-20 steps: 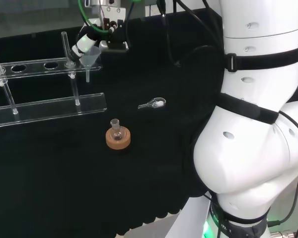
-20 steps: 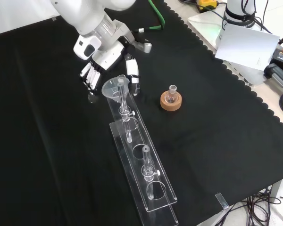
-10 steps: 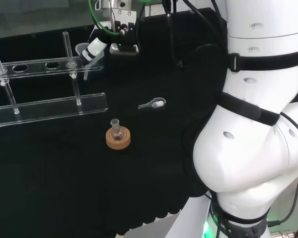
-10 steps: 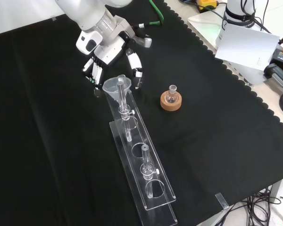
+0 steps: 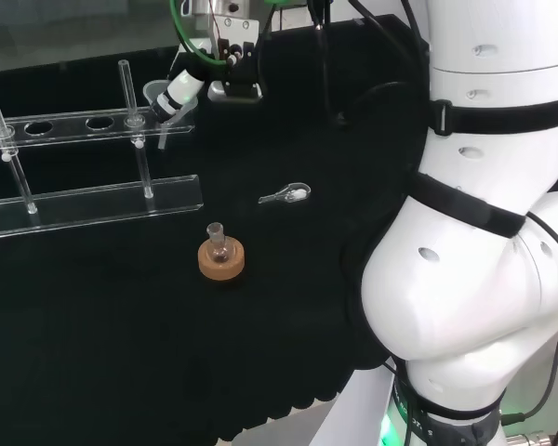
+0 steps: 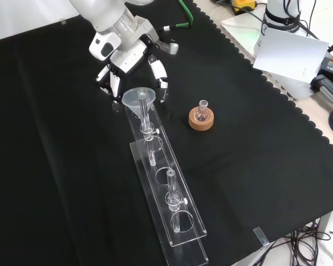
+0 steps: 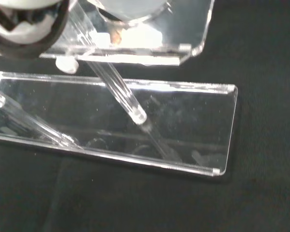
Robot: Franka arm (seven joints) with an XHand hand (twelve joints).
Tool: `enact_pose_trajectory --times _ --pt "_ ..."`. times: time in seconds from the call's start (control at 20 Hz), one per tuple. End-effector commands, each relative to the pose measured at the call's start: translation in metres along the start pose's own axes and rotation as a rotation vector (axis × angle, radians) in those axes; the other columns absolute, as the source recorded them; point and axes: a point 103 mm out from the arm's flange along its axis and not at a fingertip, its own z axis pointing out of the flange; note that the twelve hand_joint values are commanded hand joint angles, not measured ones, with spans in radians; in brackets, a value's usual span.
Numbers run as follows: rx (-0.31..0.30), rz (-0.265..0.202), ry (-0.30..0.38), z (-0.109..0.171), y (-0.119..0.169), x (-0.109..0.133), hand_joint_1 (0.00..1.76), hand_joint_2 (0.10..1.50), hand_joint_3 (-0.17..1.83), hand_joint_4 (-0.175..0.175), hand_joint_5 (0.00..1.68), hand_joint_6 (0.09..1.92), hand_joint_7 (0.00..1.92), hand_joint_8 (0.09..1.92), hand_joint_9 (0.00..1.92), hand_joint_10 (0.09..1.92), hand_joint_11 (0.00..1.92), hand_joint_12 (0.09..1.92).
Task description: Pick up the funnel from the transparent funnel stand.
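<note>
The clear funnel [image 6: 139, 98] sits in the end hole of the transparent stand [image 6: 162, 178], with its stem [image 7: 117, 87] slanting down through the upper bar above the base plate [image 7: 193, 121]. The hand [image 6: 124, 51] hangs just behind the funnel. Its bent fingers [image 6: 111, 83] and thumb [image 6: 161, 84] are spread to either side of the bowl. In the front view a gap shows on each side. In the head view a white finger [image 5: 182, 87] lies against the right side of the funnel [image 5: 155, 94], at the right end of the stand [image 5: 93, 195].
A small round flask on a cork ring [image 6: 201, 118] stands right of the stand; in the head view this cork ring [image 5: 221, 259] is nearer than the stand. A small clear glass piece [image 5: 286, 194] lies on the cloth. The arm's white links [image 5: 474, 232] rise at the right.
The hand has shifted a little sideways by the funnel and its fingers have spread wider. In the head view the funnel's bowl now shows left of the finger instead of right.
</note>
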Motion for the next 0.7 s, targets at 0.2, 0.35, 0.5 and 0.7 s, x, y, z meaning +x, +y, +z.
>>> enact_pose_trajectory --times 0.2,0.35,0.5,0.7 --pt "-0.051 0.008 -0.017 -0.016 -0.004 0.011 0.88 0.51 0.71 -0.051 0.61 0.7 0.95 0.82 0.91 0.46 0.0 1.56" --pt "-0.055 0.013 -0.035 -0.023 -0.009 0.012 0.89 0.51 0.73 -0.049 0.61 0.76 0.97 0.83 0.92 0.47 0.02 1.56" --pt "-0.064 0.017 -0.043 -0.029 -0.013 0.016 0.89 0.51 0.74 -0.048 0.61 0.79 0.97 0.84 0.93 0.47 0.04 1.55" --pt "-0.08 0.03 -0.046 -0.04 -0.019 0.017 0.9 0.51 0.76 -0.048 0.62 0.82 0.97 0.84 0.93 0.47 0.08 1.54"
